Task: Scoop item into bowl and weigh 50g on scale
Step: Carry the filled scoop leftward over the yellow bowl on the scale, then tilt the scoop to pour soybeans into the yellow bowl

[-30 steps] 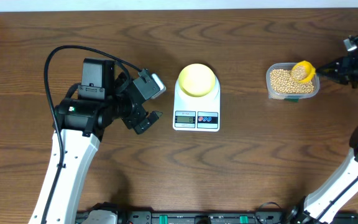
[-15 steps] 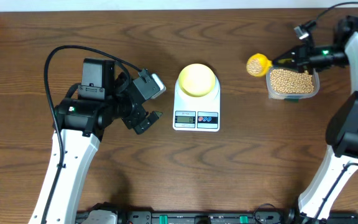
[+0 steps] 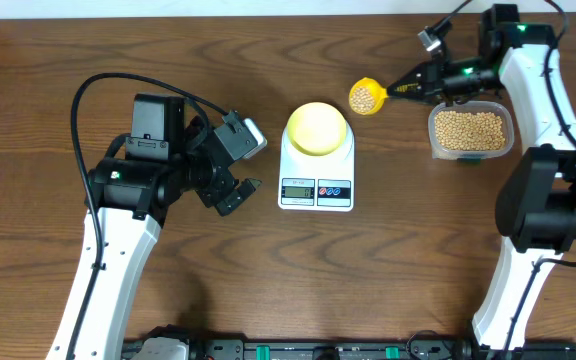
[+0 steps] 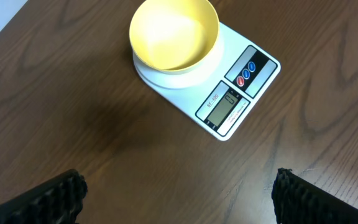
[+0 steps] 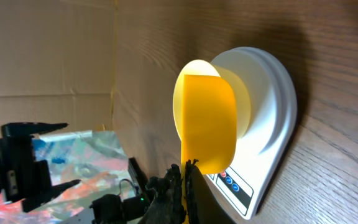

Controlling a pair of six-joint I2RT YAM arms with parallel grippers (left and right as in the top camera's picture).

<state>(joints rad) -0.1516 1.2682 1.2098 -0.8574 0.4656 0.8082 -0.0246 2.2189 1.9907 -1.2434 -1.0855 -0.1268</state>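
The bowl (image 3: 317,128) is seated on the scale (image 3: 316,190) at the middle of the counter (image 3: 268,60). A tub (image 3: 471,153) of beans (image 3: 468,130) is placed to its right. Between them, slightly behind the bowl, a bean-loaded scoop (image 3: 366,97) is held by the right end effector (image 3: 413,88).

Dark wood-grain bench (image 3: 418,260), faint sheen; smooth white plastic scale (image 3: 316,166); matt pale-yellow bowl (image 3: 316,127); clear plastic tub (image 3: 471,155); smooth yellow scoop (image 5: 207,124).

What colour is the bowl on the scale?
Pale yellow bowl, clearest in left wrist view.
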